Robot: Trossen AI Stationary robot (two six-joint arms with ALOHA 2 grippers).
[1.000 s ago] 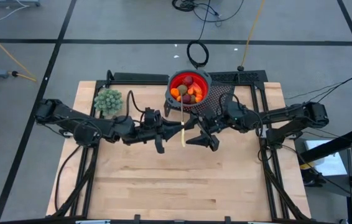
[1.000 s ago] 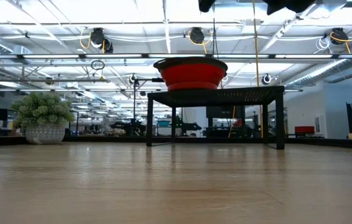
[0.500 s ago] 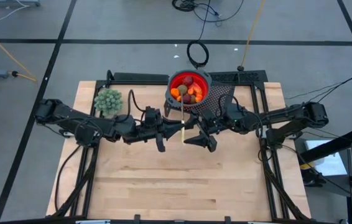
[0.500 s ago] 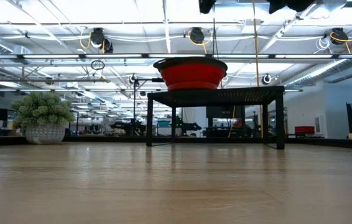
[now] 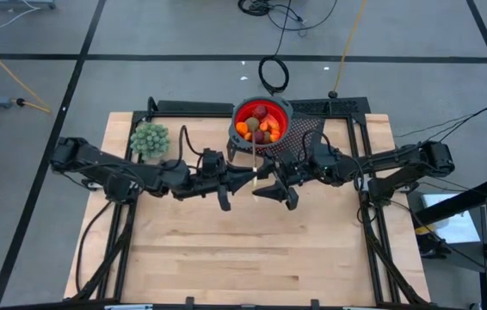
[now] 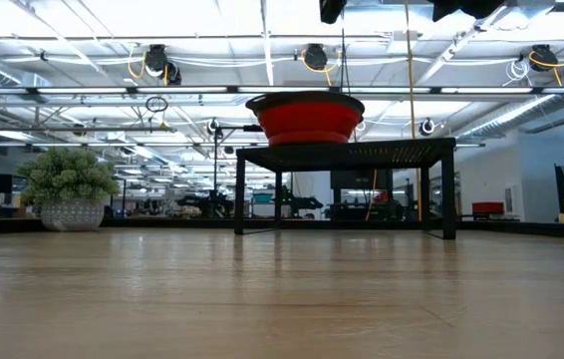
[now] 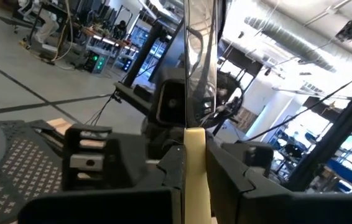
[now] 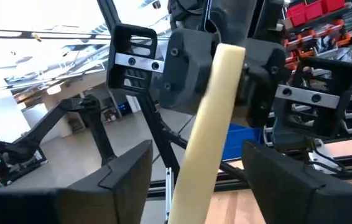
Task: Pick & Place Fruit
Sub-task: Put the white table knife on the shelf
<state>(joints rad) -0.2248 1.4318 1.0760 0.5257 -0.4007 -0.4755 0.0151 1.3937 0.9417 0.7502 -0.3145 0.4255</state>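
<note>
Mid-table handover: with the left gripper (image 5: 226, 182) clamping the knife (image 5: 253, 176), close your open right gripper (image 5: 271, 182) squarely around its handle; fruit (image 5: 259, 126) lies in the red bowl (image 5: 261, 107) at the table's (image 5: 243, 250) far edge.

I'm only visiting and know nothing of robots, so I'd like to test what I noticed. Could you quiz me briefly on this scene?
1. Where is the fruit?
A. Spread over the wooden table
B. In the red bowl
C. Held in the right gripper
2. True or false: the left gripper is shut on the yellow-handled knife.
3. Fill in the blank: the right gripper has its fingers ___, one on each side of the knife's handle, with gaps showing.

Key: 1 B; 2 true; 3 open.
</note>
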